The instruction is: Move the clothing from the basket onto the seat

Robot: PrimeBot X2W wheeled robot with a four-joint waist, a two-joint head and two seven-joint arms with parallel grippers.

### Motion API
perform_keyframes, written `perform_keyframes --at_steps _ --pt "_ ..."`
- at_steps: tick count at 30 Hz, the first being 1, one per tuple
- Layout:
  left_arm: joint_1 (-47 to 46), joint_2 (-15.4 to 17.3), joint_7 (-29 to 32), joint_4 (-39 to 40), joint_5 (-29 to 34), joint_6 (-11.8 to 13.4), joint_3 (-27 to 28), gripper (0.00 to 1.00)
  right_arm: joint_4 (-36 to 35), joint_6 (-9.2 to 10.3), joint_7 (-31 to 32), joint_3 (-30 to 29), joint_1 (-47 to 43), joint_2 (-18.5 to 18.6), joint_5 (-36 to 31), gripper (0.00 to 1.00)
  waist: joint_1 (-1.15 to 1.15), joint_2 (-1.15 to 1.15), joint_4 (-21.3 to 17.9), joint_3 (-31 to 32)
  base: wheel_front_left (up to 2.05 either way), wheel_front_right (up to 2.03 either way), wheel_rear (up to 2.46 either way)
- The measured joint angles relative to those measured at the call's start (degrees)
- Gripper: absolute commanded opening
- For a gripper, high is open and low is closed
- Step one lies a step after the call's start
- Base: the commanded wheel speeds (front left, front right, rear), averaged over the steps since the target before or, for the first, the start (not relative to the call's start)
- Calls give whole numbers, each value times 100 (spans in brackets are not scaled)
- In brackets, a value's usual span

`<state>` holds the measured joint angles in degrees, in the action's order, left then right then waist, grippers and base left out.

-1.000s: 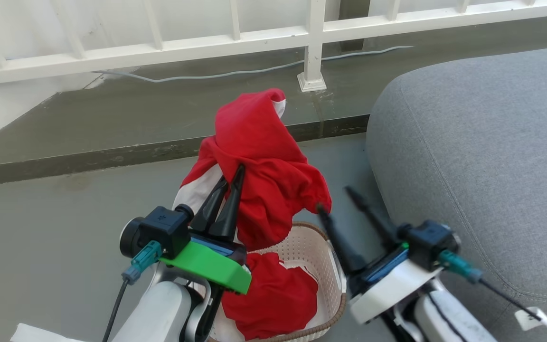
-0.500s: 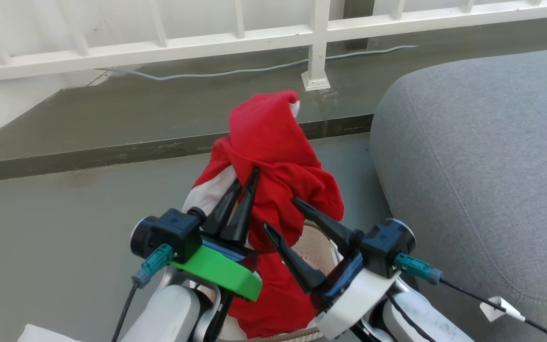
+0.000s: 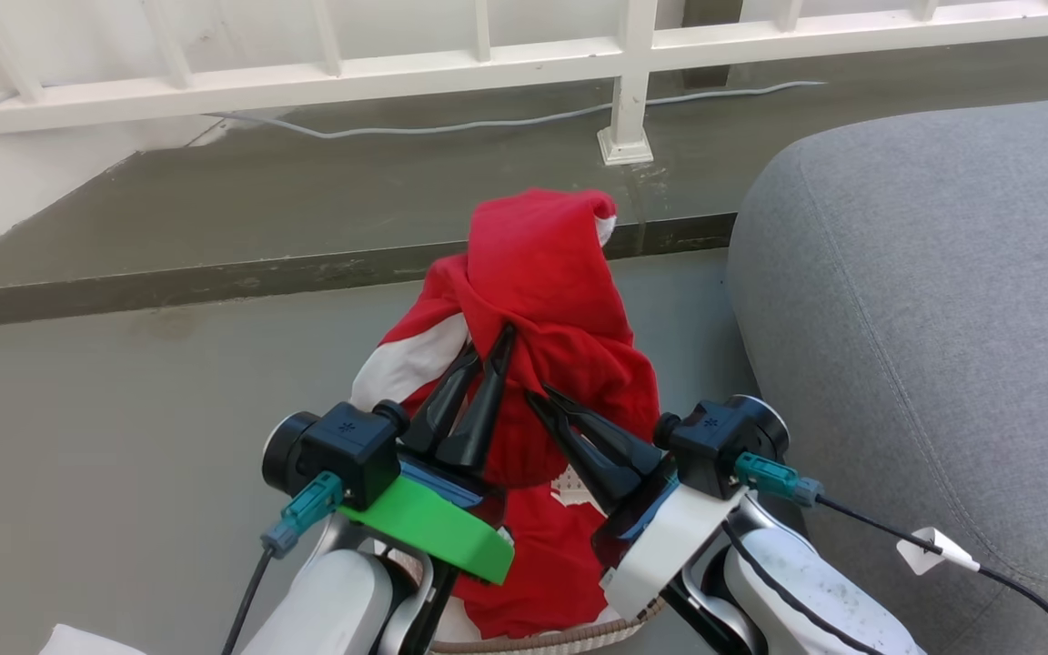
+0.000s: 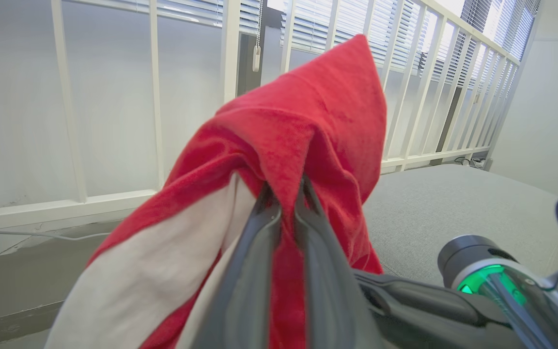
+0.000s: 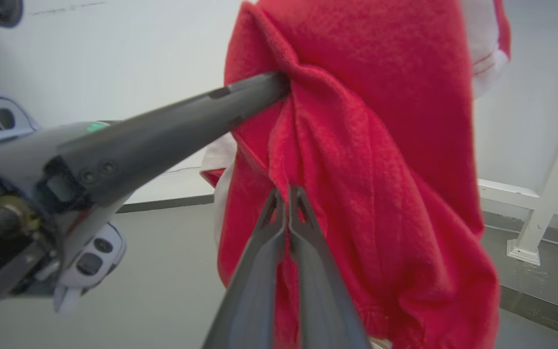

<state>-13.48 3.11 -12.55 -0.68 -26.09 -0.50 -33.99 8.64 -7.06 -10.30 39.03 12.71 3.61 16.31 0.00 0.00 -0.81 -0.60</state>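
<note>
I'm holding the red garment (image 3: 542, 273) up at centre frame, hanging above the basket (image 3: 547, 642) at the bottom edge. My left fingers (image 3: 497, 350) are clamped tight on a fold near its middle. My right fingers (image 3: 544, 398) are pinched shut on the cloth just right of them. I'm aiming to open my left fingers while my right ones keep their grip, with the garment still hanging over the basket. The second garment (image 3: 538, 564) is lying in the basket.

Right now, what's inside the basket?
A second red garment lies crumpled in the basket, with a patch of perforated cream wall above it. The lifted garment, left arm and right arm cover the rest, so its bottom cannot be seen.
</note>
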Motion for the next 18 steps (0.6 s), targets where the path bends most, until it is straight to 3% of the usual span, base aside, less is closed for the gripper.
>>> perform_keyframes --at_steps 7,9,10,11,12,18 --pt "1 0 47 64 0 0 -12 0 130 -1 -34 -4 118 0 115 0 0 0 7 -36 0 0 0" --pt "1 0 47 92 0 0 -11 51 158 -1 -66 -13 141 0 146 0 0 0 3 -42 0 0 0" --pt "1 0 47 98 0 1 -10 51 172 -1 -77 -22 148 0 153 0 0 0 1 -45 0 0 0" --pt "1 0 47 104 0 1 -8 81 186 -1 -80 -36 160 0 159 0 0 0 -1 -47 0 0 0" --pt "1 0 46 111 0 1 -4 100 203 -1 -86 -52 185 0 185 0 0 0 -4 -49 0 0 0" --pt "1 11 42 120 19 2 -11 100 260 1 -177 -246 287 0 194 0 0 0 -18 -50 0 0 0"
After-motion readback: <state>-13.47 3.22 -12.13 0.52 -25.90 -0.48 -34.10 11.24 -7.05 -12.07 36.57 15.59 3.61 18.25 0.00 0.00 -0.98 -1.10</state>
